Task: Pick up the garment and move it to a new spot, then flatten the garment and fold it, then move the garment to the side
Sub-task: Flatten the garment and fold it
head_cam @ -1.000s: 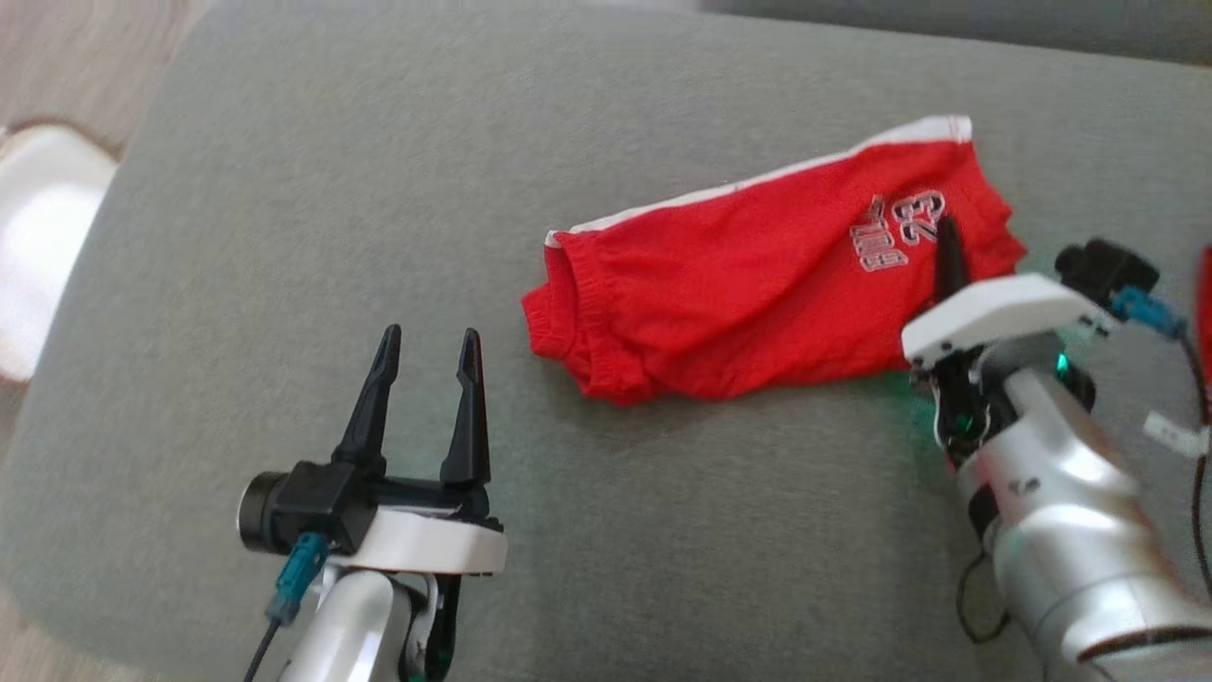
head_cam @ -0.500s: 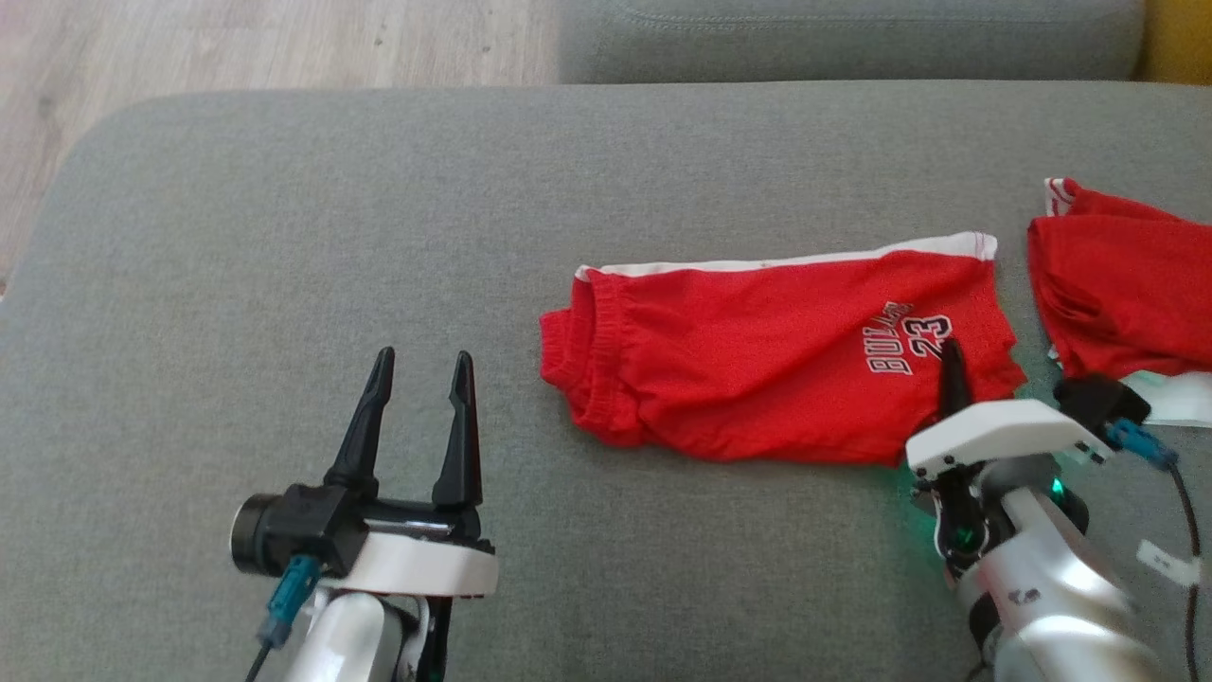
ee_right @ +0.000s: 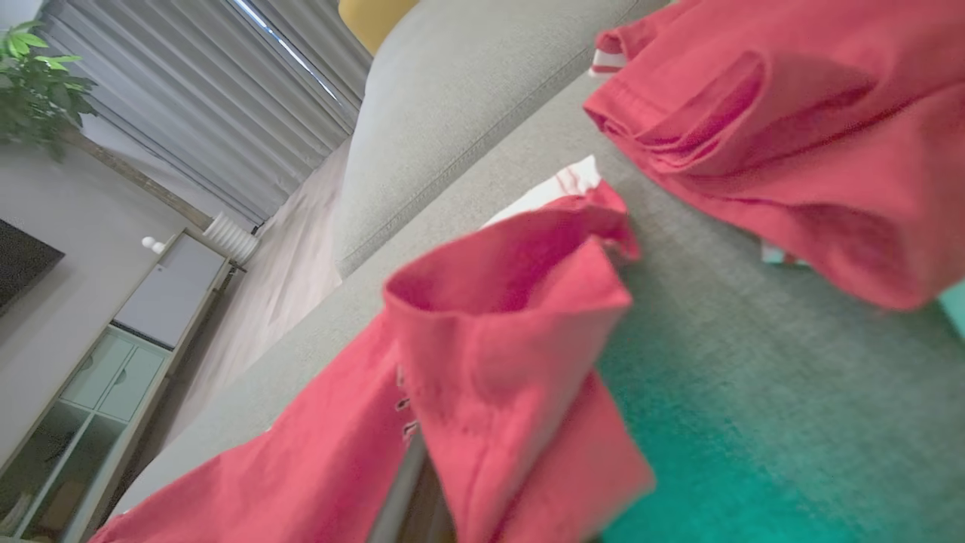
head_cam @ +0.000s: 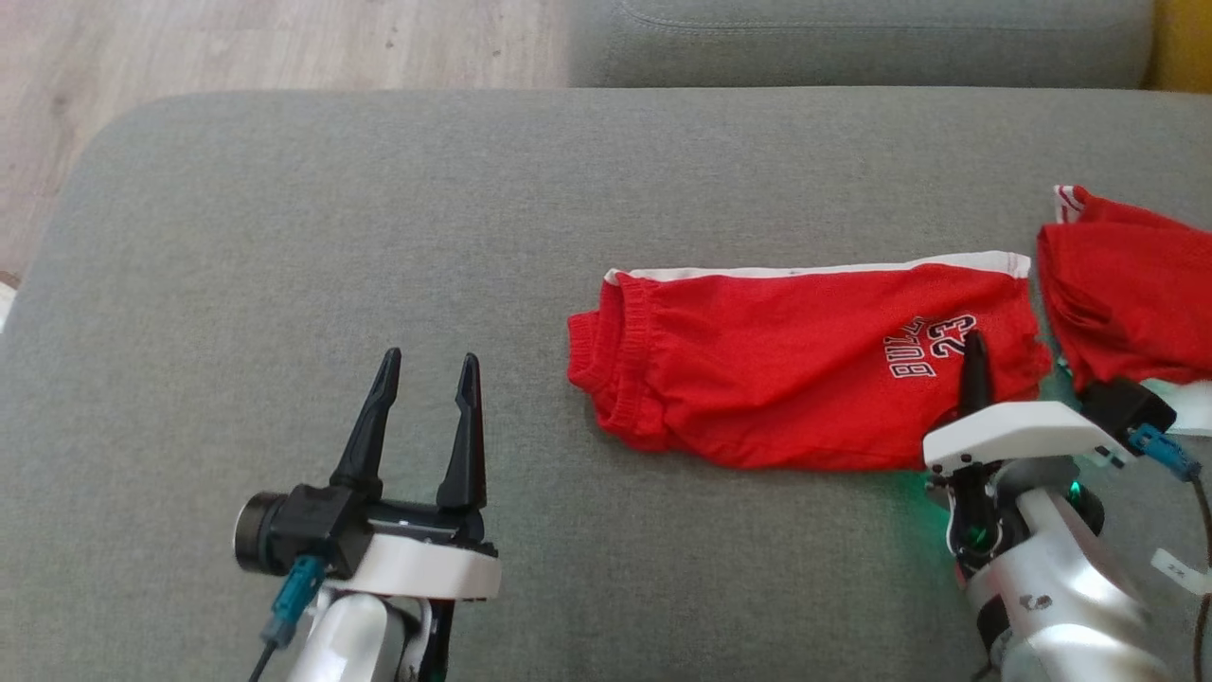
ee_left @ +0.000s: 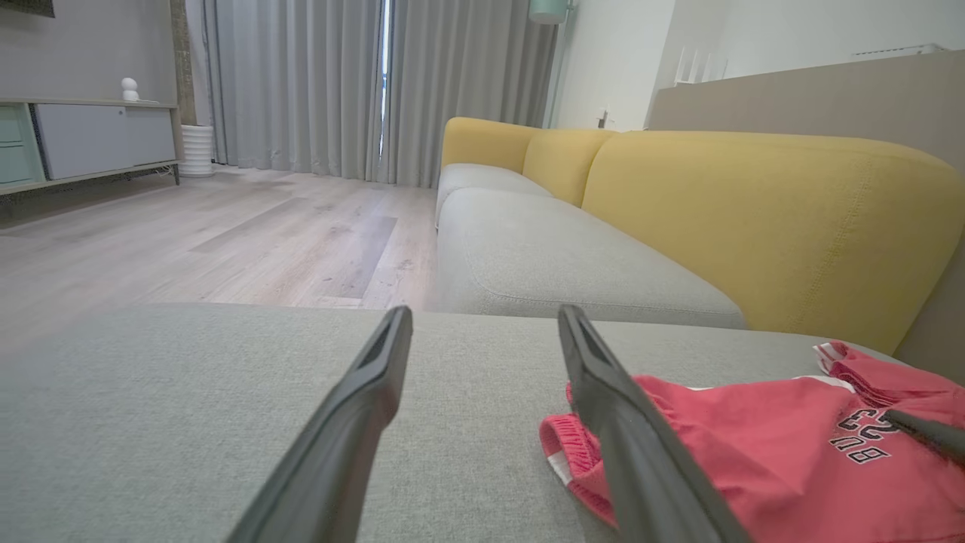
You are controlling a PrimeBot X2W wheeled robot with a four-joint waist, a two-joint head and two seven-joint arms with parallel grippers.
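The garment (head_cam: 786, 369) is a pair of red shorts with a white side stripe and "BULLS 23" print. It lies folded lengthwise on the grey cushion (head_cam: 379, 208), waistband to the left. My right gripper (head_cam: 973, 343) is shut on its right hem. In the right wrist view the garment (ee_right: 497, 339) is raised and draped over the fingers (ee_right: 399, 483). My left gripper (head_cam: 429, 360) stands open over bare cushion, left of the waistband and apart from it. The left wrist view shows that gripper (ee_left: 482, 313) open, with the garment (ee_left: 754, 452) to its right.
A second red garment (head_cam: 1127, 303) lies bunched at the cushion's right edge, close to my right wrist, and appears in the right wrist view (ee_right: 791, 136). A grey and yellow sofa (ee_left: 678, 211) stands behind. Wooden floor (head_cam: 237, 47) lies beyond the cushion's far left edge.
The head camera has swung, bringing the second red garment into view. My right gripper and the garment have shifted slightly right. The left gripper stays open and in place.
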